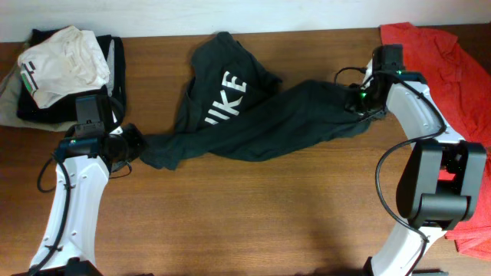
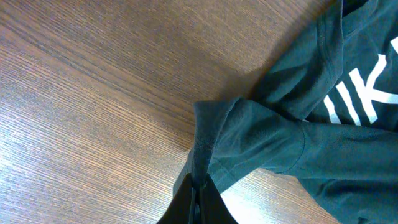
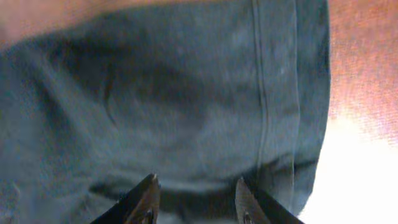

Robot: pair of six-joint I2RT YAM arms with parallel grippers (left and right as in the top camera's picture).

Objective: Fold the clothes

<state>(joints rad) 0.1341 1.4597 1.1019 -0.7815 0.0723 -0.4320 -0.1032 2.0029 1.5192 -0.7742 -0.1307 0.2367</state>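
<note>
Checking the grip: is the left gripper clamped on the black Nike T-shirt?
Yes, the left gripper pinches a bunched edge of the black T-shirt.

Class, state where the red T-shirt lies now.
Overhead view: the red T-shirt lies at the far right, beside the right arm, right of the black Nike shirt.

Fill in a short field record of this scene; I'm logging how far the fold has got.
garment: black T-shirt, crumpled, stretched across the table, not yet folded
left gripper: shut, pinching one end of the shirt
right gripper: open, fingers apart over the shirt's hemmed edge
other items: red T-shirt far right; white folded garment far left
</note>
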